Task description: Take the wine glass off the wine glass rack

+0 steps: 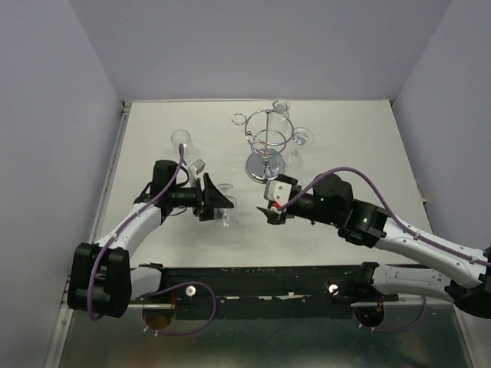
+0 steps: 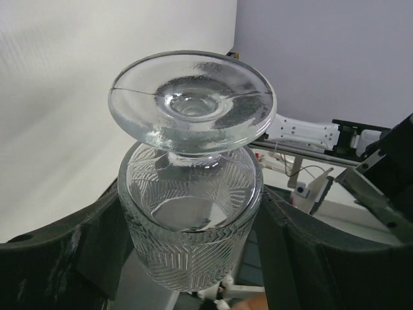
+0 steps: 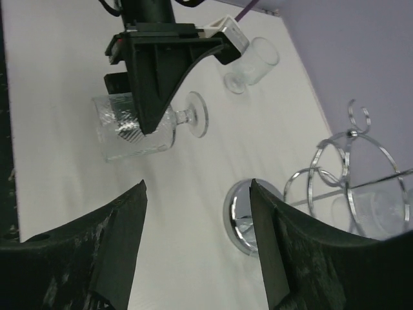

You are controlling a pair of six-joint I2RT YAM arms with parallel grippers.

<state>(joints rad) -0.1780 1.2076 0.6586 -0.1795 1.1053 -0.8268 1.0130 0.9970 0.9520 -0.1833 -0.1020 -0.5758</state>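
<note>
The chrome wine glass rack (image 1: pixel 265 140) stands at the table's middle back on its round mirrored base (image 1: pixel 264 167). Two clear glasses still hang from it, one at the back (image 1: pixel 281 107) and one on the right (image 1: pixel 302 138). My left gripper (image 1: pixel 217 202) is shut on a patterned wine glass (image 1: pixel 227 208), held on its side to the left of the rack. In the left wrist view the glass's bowl (image 2: pixel 190 219) sits between the fingers, foot (image 2: pixel 191 100) pointing toward the camera. My right gripper (image 1: pixel 273 210) is open and empty, just in front of the rack's base (image 3: pixel 240 216).
Another clear glass (image 1: pixel 181 141) stands on the table at the back left; it also shows in the right wrist view (image 3: pixel 253 63). Grey walls enclose the table at the back and on both sides. A black rail with the arm bases runs along the near edge (image 1: pixel 253 276).
</note>
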